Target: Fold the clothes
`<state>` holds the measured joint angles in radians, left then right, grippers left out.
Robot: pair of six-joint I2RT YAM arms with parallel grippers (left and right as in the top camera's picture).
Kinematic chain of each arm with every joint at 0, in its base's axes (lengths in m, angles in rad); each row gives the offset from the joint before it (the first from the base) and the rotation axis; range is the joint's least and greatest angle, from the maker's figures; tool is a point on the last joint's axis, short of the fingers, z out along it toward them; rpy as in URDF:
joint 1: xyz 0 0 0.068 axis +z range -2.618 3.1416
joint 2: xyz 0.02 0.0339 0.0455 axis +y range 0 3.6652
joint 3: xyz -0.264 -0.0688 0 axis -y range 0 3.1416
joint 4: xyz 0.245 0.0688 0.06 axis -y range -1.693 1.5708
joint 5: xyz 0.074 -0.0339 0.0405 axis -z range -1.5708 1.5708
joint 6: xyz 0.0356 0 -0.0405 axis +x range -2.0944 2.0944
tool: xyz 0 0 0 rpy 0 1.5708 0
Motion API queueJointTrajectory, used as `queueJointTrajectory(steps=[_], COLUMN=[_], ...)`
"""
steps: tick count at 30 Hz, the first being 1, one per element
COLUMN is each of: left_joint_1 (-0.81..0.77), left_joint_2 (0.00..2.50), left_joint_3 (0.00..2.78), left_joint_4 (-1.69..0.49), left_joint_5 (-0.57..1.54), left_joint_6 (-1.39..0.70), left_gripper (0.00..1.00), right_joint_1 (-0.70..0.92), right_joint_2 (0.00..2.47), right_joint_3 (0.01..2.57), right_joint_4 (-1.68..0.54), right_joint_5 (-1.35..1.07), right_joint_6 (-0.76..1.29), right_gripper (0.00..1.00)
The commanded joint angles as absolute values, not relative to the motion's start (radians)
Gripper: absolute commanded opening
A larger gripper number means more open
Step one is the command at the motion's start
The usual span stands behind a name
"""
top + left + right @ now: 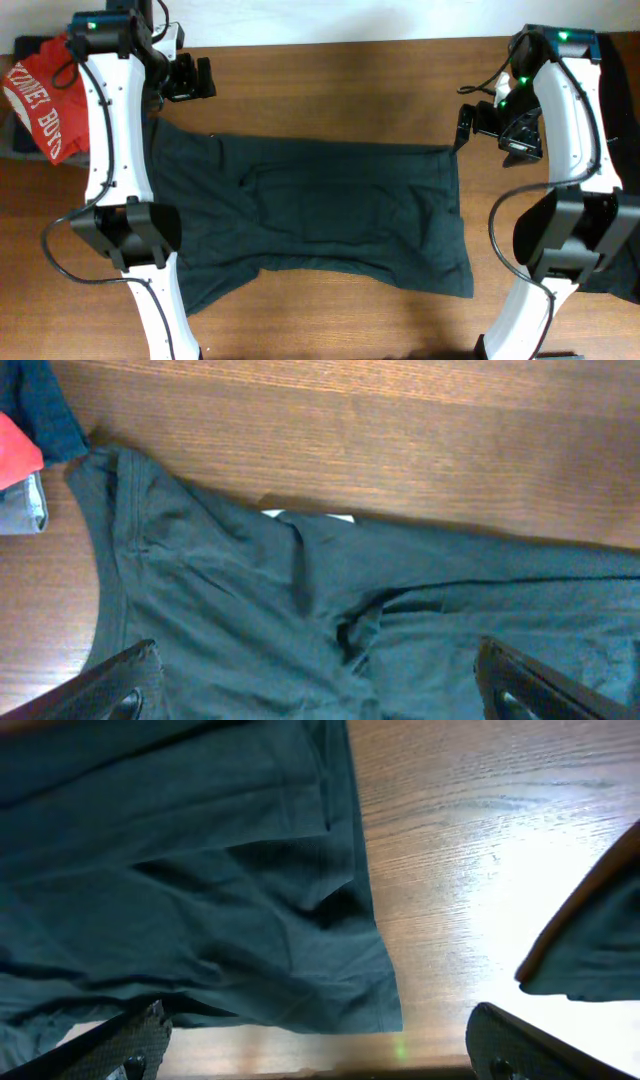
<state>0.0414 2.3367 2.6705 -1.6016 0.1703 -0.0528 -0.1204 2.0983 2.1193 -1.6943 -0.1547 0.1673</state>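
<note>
**Both grippers over the far edge of the spread shirt, lining up a fold**

The dark grey-green T-shirt (330, 215) lies flat across the middle of the table (330, 70). Its sleeve end is by my left gripper (195, 78) and a hem corner is just beside my right gripper (468, 122). Both sets of jaws stand wide apart, holding nothing. The red shirt (35, 95) sits bunched at the far left, out of play. I reckon this is the start of a fold. Next I must lower onto the far edge, pinch the cloth at both ends, and carry it across evenly so it doesn't bunch.
</note>
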Motion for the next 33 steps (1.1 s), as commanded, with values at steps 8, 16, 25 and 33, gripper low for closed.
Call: queueJointTrajectory(steps=[8, 16, 25, 33], left_joint_1=[0.046, 0.048, 0.048, 0.048], left_joint_2=[2.178, 2.036, 1.675, 1.502], left_joint_3=[2.694, 2.645, 2.234, 1.806], left_joint_4=[-1.688, -1.688, -1.687, -1.648], left_joint_5=[0.114, 0.106, -0.104, -0.102], left_joint_6=[-0.078, -0.128, -0.36, -0.463], left_gripper=[0.98, 0.95, 0.98, 0.99], right_joint_1=[-0.018, 0.074, 0.078, 0.078], right_joint_2=[1.922, 1.851, 1.755, 1.753], right_joint_3=[2.145, 2.086, 2.013, 2.012], right_joint_4=[-1.699, -1.699, -1.699, -1.698], right_joint_5=[-0.129, -0.062, -0.003, -0.002], right_joint_6=[0.158, 0.162, 0.231, 0.249], right_gripper=[0.99, 0.99, 0.99, 0.99])
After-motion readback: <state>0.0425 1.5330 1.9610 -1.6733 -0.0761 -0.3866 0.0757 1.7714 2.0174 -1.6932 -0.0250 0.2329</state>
